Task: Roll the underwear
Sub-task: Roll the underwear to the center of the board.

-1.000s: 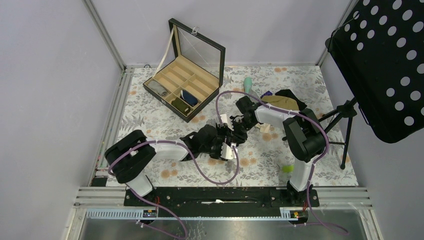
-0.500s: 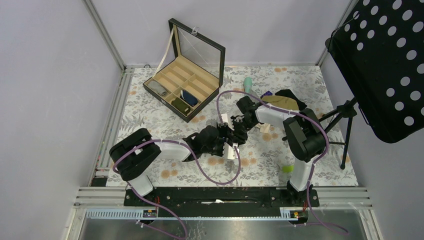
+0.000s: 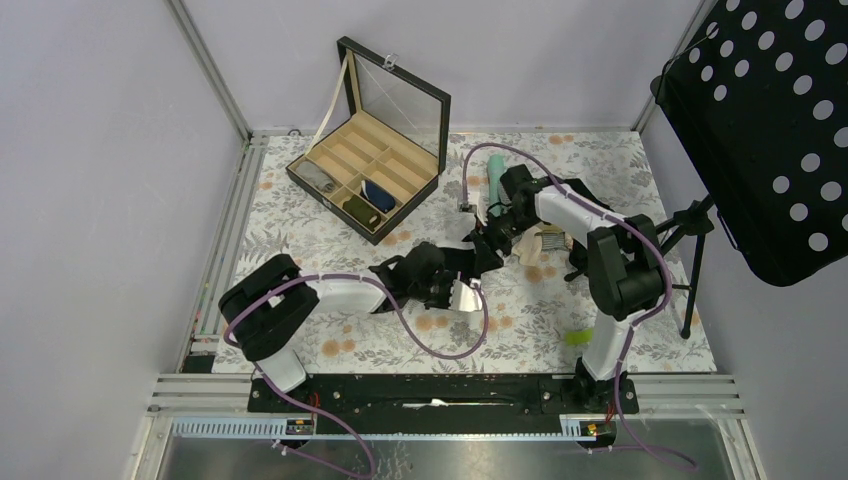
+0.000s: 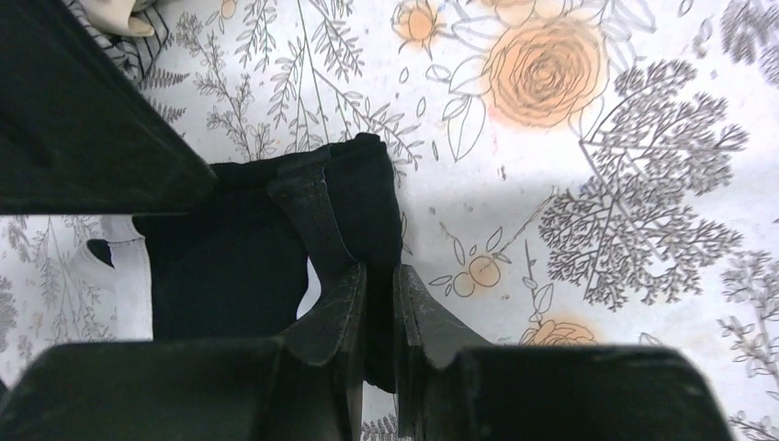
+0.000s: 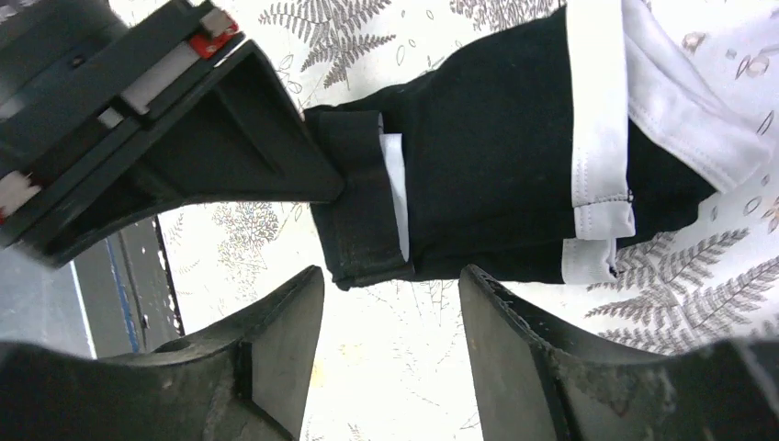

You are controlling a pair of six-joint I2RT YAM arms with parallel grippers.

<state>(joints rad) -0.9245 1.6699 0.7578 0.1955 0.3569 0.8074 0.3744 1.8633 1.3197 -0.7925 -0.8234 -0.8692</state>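
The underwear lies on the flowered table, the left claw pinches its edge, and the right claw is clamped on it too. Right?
Not quite: the right gripper is open, poised just over the underwear and gripping nothing, as the right wrist view shows. The rest holds: the underwear lies on the flowered table and the left gripper pinches its edge.
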